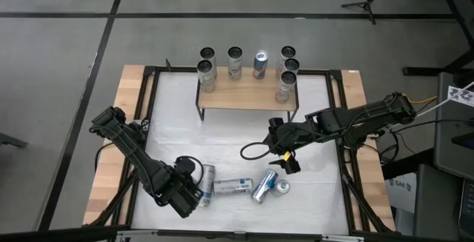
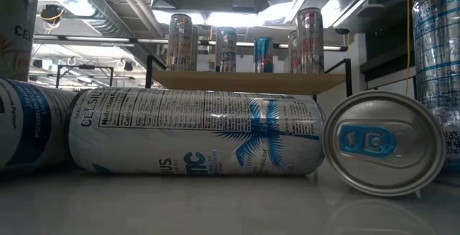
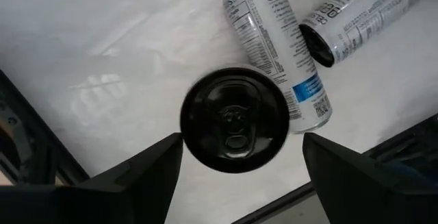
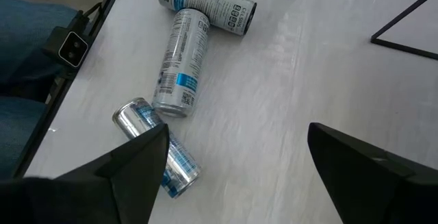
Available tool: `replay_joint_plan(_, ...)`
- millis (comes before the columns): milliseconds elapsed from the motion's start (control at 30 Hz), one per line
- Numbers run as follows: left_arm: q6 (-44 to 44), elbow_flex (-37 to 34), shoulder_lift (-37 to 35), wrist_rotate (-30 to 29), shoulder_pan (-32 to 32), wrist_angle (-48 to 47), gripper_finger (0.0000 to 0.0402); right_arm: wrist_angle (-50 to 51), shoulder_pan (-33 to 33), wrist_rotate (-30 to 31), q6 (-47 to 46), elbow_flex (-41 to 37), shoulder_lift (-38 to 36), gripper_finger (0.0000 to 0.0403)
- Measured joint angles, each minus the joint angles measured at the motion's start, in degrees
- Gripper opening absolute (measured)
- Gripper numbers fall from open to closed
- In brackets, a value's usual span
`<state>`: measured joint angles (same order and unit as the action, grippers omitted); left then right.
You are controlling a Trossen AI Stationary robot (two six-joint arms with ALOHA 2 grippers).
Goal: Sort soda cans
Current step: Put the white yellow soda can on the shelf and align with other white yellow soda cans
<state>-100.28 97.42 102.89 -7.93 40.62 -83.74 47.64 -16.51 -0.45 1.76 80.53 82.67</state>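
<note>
A dark-topped soda can (image 3: 234,120) stands upright near the table's front edge, left of middle (image 1: 208,175). My left gripper (image 3: 243,138) points down over it, open, one finger on either side of its top; I see no touch. Beside it, more soda cans lie on their sides: one white with a blue label (image 3: 274,46) (image 1: 233,186), one slanting (image 1: 264,185), one short silver-blue (image 1: 282,187). My right gripper (image 4: 236,142) (image 1: 285,160) hangs open over the table's right middle, with nothing between its fingers.
A wooden shelf on a black frame (image 1: 244,98) stands at the far middle with several upright cans on it, such as a blue one (image 1: 260,63). A black cable loops from each of my arms above the white tabletop (image 1: 252,152). A person's legs (image 4: 27,66) show beyond the near edge.
</note>
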Motion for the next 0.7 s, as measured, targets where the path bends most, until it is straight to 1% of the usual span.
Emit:
replay_joint_plan(133,-1.6,0.0,0.0,0.1,0.0,-1.1,0.0294,0.0,0.0,0.0,0.0,0.0,0.0,0.0344)
replay_joint_plan(400,-1.8,0.0,0.0,-0.7,0.0,-1.1,0.0294,0.0,0.0,0.0,0.0,0.0,0.0,0.0344)
replay_joint_plan(567,-4.4,0.0,0.0,-0.8,0.0,-1.0,0.0294,0.0,0.0,0.0,0.0,0.0,0.0,0.0344)
replay_joint_plan(700,-4.6,0.0,0.0,-0.8,0.0,-0.5,0.0294,0.0,0.0,0.0,0.0,0.0,0.0,0.0344)
